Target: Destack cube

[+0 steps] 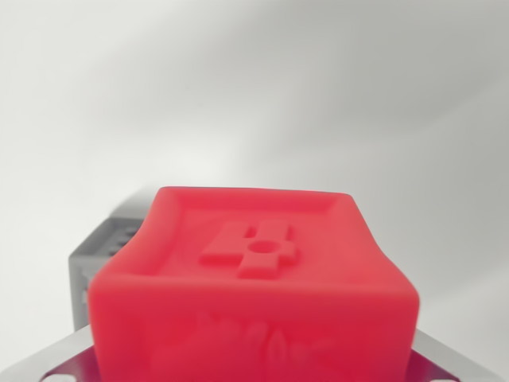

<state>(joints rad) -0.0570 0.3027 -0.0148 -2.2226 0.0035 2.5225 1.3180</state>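
Claw parts show only as metal bits (457,362) at the lower corners, so you cannot tell if it is spread or pinching. Over the pale tabletop (318,95), the red cube (254,294) fills the bottom centre, directly before the claw, with a grey block (99,263) behind-left, partly hidden.

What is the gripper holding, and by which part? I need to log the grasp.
Cannot be told. The red cube fills the wrist view, with a grey cube behind it, but only bits of the fingers show.
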